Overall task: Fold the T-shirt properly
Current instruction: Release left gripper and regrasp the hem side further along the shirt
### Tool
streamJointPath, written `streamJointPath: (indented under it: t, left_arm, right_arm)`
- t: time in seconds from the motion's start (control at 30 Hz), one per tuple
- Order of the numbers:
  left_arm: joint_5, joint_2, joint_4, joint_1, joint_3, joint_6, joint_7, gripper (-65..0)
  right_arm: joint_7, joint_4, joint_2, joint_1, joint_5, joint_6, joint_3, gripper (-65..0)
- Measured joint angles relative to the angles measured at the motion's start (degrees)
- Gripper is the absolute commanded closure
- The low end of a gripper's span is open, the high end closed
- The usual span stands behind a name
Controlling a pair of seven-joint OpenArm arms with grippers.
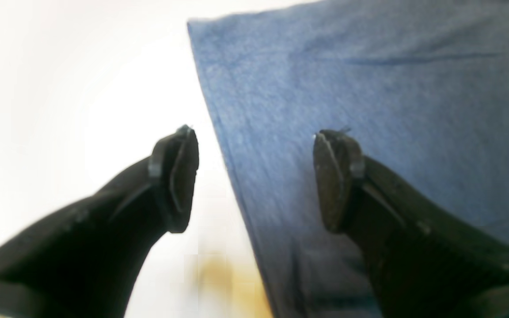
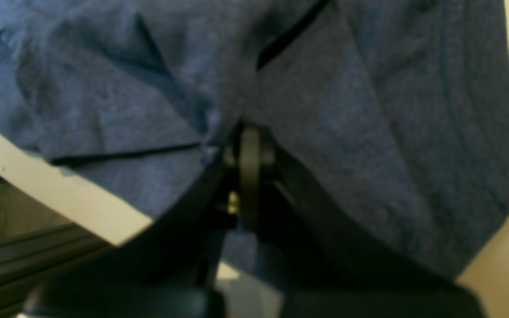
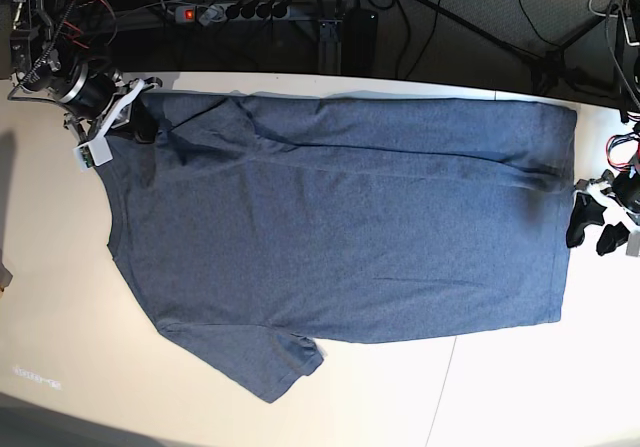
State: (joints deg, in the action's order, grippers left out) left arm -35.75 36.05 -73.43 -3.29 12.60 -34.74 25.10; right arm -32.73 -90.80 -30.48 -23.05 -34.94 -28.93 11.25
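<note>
The slate-blue T-shirt [image 3: 340,227] lies spread on the white table [image 3: 520,397], its hem toward the right and a sleeve at the bottom left. My left gripper [image 3: 593,234] stands open just off the hem's right edge. In the left wrist view it [image 1: 256,176] straddles the shirt's edge [image 1: 369,88], one finger over cloth and one over bare table, holding nothing. My right gripper [image 3: 140,127] is at the shirt's upper left corner. In the right wrist view it [image 2: 248,145] is shut on bunched fabric of the shirt [image 2: 104,101].
A power strip [image 3: 235,11], cables and stand legs lie beyond the table's far edge. Bare white tabletop runs along the front and left of the shirt. The table's rim [image 2: 60,194] shows under the right gripper.
</note>
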Motion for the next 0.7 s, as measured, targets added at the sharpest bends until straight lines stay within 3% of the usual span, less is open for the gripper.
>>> streamJointPath:
  t: [0.2, 0.4, 0.7]
  left_arm:
    - [-2.91, 1.64, 18.08, 13.86, -9.60, -0.33, 2.95, -43.6]
    - [-7.85, 1.64, 34.05, 26.10, -19.45, -4.33, 6.08, -43.6]
    - [-10.21, -0.22, 51.01, 36.72, -21.75, -4.42, 4.96, -43.6]
  right_arm:
    - [-0.02, 0.00, -0.02, 0.00, 0.00, 0.00, 0.02, 0.0]
    - [-0.04, 0.00, -0.02, 0.00, 0.07, 0.00, 0.04, 0.0]
    - [-0.09, 0.00, 0.00, 0.00, 0.17, 0.00, 0.04, 0.0]
